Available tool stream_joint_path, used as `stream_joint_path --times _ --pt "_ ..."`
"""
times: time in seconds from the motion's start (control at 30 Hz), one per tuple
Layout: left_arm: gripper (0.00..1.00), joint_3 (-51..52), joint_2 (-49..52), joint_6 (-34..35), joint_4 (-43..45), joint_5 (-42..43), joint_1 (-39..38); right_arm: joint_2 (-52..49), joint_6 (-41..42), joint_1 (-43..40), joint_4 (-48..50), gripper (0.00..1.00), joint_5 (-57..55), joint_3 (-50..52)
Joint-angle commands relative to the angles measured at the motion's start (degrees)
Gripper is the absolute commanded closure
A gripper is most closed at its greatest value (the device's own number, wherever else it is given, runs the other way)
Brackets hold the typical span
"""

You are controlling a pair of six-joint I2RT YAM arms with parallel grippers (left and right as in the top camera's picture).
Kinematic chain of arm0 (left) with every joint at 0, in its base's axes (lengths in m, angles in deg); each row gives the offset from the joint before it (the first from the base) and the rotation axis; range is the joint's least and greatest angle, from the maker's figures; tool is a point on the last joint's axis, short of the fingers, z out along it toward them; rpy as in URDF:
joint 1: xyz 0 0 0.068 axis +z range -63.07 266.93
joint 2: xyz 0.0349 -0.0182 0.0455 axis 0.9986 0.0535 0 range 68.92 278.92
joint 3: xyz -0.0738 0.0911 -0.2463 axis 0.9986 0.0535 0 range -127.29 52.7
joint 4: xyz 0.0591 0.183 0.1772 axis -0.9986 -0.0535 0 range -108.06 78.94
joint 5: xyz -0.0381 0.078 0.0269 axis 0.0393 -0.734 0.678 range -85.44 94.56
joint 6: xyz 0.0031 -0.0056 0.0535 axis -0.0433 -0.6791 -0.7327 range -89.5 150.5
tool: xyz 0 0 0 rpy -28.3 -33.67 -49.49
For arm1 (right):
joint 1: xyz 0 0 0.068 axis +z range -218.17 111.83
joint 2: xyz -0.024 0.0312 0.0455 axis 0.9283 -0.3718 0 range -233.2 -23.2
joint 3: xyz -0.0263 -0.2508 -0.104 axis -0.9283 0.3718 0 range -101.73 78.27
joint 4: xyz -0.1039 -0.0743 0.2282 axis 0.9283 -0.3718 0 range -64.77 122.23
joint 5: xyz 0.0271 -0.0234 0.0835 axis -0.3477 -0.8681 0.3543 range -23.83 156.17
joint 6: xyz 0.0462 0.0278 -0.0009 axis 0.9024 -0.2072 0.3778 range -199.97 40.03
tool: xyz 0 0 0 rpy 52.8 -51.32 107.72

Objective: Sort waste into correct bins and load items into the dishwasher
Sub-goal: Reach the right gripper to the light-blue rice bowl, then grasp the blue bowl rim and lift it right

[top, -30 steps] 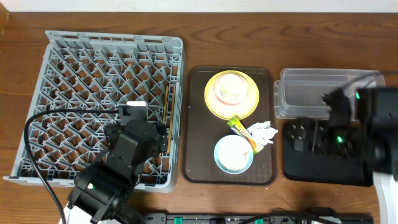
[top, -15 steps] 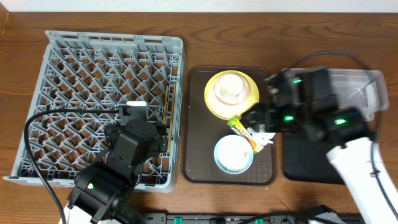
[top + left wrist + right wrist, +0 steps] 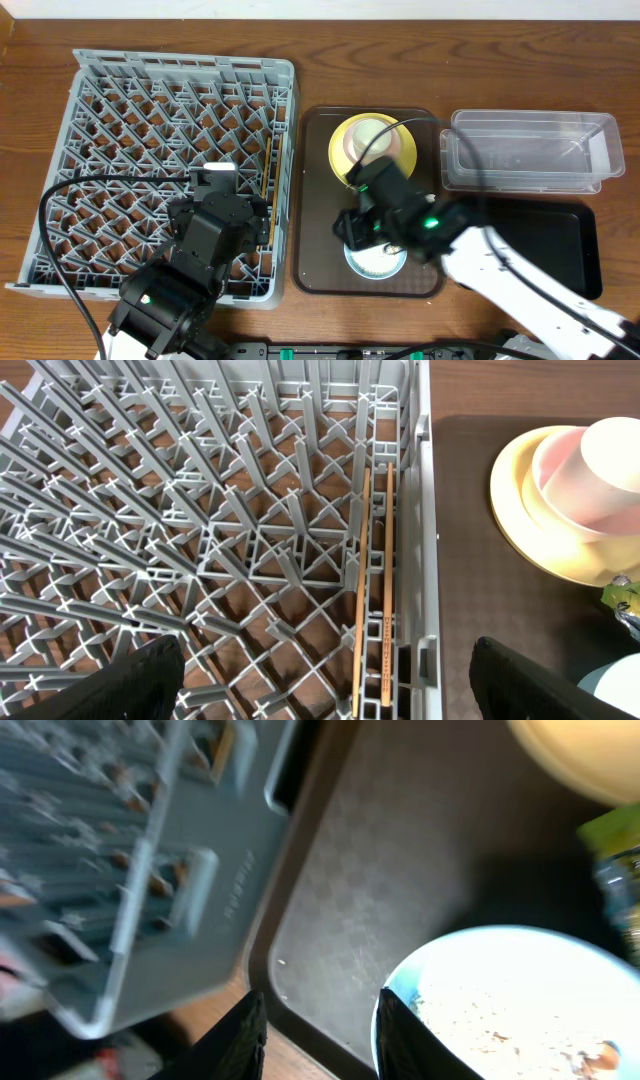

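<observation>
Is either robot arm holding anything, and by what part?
Nothing is held. The left end effector is open above the grey crate; the right end effector is open beside the rim of the pale-blue bowl.

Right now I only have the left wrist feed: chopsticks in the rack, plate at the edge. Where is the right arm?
Observer: The right gripper is over the brown tray, at the left rim of the blue bowl.
Operator: Open or shut?
Observer: Open, going by the right wrist view. One finger is above the bowl's rim, and nothing is held.
Operator: And the bins?
Observer: The clear tub and the black tray sit to the right of the brown tray. Both look empty.
</observation>
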Motion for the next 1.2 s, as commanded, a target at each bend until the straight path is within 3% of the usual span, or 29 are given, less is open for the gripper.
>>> stream_joint_path --times 0.0,0.27,0.73,0.8,0.87,0.93,1.17 --pt "0.08 -0.3 -0.1 0.1 -0.2 0.1 0.0 -2.4 1.8 4.4 -0.2 0.65 -10.3 0.5" --pt "0.08 -0.3 -0.1 0.1 -0.2 0.1 0.0 -7.3 2.7 9.6 -3.0 0.66 -20.8 0.5" --pt "0.08 -0.3 -0.1 0.1 -0.2 0.1 0.0 -13.8 2.6 9.9 -5.9 0.66 -18.5 0.5" --pt "0.08 -0.3 -0.1 0.1 -0.2 0.1 0.0 -14.9 2.7 9.8 -5.8 0.68 -18.5 0.5" --pt "0.08 -0.3 -0.1 0.1 -0.2 0.1 0.0 -15.4 2.9 9.8 -5.7 0.79 -18.5 0.5" --pt "0.08 -0.3 -0.1 0.1 -0.2 0.1 0.0 -15.4 3.3 9.8 -5.7 0.83 -18.5 0.5" --pt "0.08 -0.3 -0.1 0.1 -0.2 0.1 0.0 -15.4 3.3 9.8 -5.5 0.89 -16.9 0.5"
